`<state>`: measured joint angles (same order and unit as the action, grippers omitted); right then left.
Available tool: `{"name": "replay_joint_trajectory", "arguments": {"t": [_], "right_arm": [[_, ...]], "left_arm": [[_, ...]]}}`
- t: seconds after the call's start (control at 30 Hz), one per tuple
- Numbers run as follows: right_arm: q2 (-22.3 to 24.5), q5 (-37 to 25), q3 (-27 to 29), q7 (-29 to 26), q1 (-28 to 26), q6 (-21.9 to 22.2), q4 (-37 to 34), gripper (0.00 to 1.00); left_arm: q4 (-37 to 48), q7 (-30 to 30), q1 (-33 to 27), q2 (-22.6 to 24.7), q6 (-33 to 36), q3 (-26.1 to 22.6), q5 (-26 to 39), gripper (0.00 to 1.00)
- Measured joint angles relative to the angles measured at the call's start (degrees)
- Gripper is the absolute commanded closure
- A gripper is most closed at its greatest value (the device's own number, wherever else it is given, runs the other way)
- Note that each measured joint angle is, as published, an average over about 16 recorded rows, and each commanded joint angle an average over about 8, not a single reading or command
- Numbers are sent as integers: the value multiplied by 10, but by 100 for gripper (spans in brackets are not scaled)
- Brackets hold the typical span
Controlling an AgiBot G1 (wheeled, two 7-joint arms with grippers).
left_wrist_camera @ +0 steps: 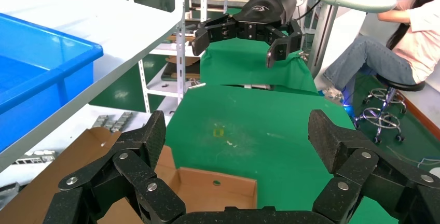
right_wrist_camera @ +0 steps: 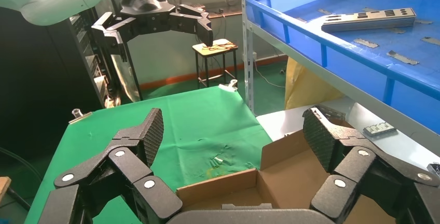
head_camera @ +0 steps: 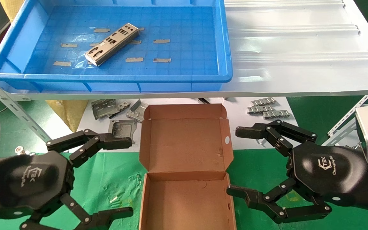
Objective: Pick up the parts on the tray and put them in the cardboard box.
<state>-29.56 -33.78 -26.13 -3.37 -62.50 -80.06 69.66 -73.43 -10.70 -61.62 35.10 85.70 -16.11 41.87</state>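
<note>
We record one part (head_camera: 111, 44), a long silver plate with punched round and square cutouts, lying diagonally on the floor of the blue tray (head_camera: 225, 41) among tan tape scraps (head_camera: 161, 41). The tray sits on the white shelf (head_camera: 299, 48).

Below the shelf edge we note the cardboard box (head_camera: 185, 179), lid open and flat, nothing inside, resting on the green cloth (head_camera: 113, 179). One side flap carries a small round hole (head_camera: 226, 139).

Our left gripper (head_camera: 120, 175) hovers just beside the box on its left, jaws wide apart, nothing held. Our right gripper (head_camera: 240, 161) hovers just beside the box on its right, jaws likewise wide apart and holding nothing.

Behind the box we list squarer grey stamped pieces (head_camera: 115, 111) and small ridged strips (head_camera: 267, 108) on a white surface.
</note>
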Motion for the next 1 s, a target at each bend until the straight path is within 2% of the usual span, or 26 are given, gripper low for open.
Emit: {"name": "replay_joint_trajectory", "arguments": {"t": [1.0], "right_arm": [[0,0,0,0,0,0,0,0]], "left_arm": [[0,0,0,0,0,0,0,0]]}}
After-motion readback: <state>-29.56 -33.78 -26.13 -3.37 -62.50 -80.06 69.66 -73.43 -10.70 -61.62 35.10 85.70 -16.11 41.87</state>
